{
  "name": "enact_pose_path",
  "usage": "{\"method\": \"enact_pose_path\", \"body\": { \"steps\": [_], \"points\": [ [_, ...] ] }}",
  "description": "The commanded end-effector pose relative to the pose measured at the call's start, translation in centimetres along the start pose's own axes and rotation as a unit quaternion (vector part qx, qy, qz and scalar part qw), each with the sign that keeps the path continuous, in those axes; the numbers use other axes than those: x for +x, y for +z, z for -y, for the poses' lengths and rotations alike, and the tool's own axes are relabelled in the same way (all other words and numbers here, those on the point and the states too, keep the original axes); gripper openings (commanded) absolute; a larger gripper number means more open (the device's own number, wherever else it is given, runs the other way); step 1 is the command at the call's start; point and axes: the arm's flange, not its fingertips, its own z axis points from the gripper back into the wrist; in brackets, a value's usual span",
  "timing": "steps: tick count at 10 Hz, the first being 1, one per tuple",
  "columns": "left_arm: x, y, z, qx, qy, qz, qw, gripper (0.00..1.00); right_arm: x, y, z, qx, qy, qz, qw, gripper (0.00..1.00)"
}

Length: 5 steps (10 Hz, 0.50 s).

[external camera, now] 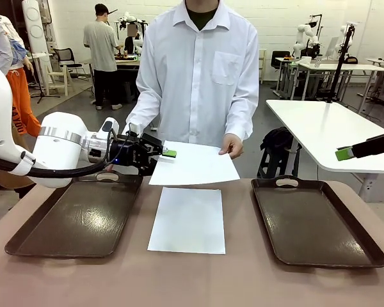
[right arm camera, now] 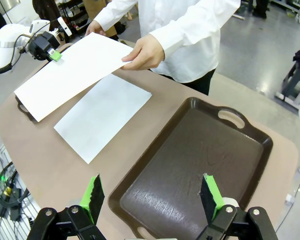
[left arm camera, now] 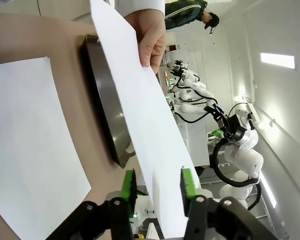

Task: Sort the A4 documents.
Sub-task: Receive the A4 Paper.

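While the person's hand [external camera: 231, 146] holds one end of the raised sheet [external camera: 195, 163], your left gripper [external camera: 168, 153] is at the other end of the same edge, with one finger on each side of the paper. In the left wrist view a little gap shows beside one finger, so the fingers are apart and not pinching. This sheet hangs tilted in the air over the far side of the table [external camera: 192, 281], with open room under it, and it hangs to the right of the left tray [external camera: 77, 220]. A second sheet [external camera: 187, 220] lies flat in the middle of the table, between the left tray and the right tray [external camera: 313, 224], touching neither. Both trays have raised rims. Your right gripper [right arm camera: 151, 192] hovers above the right tray, with its fingers wide apart. The person stands close behind the table's far edge.
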Motion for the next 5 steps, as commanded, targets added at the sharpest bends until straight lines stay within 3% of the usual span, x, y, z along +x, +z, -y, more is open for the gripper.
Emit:
{"method": "enact_pose_path", "body": {
  "steps": [1,3,5],
  "points": [
    [-0.37,-0.27,0.17,-0.012,-0.012,0.014,1.000,0.22,-0.07,-0.20,0.10,0.007,-0.002,0.002,1.000,1.00],
    [-0.40,0.10,0.13,-0.007,-0.011,0.023,1.000,0.02,-0.07,-0.20,0.10,0.007,-0.002,0.002,1.000,1.00],
    [-0.45,0.06,0.18,-0.004,-0.008,0.025,1.000,0.00,-0.07,-0.20,0.10,0.007,-0.002,0.002,1.000,1.00]
  ]
}}
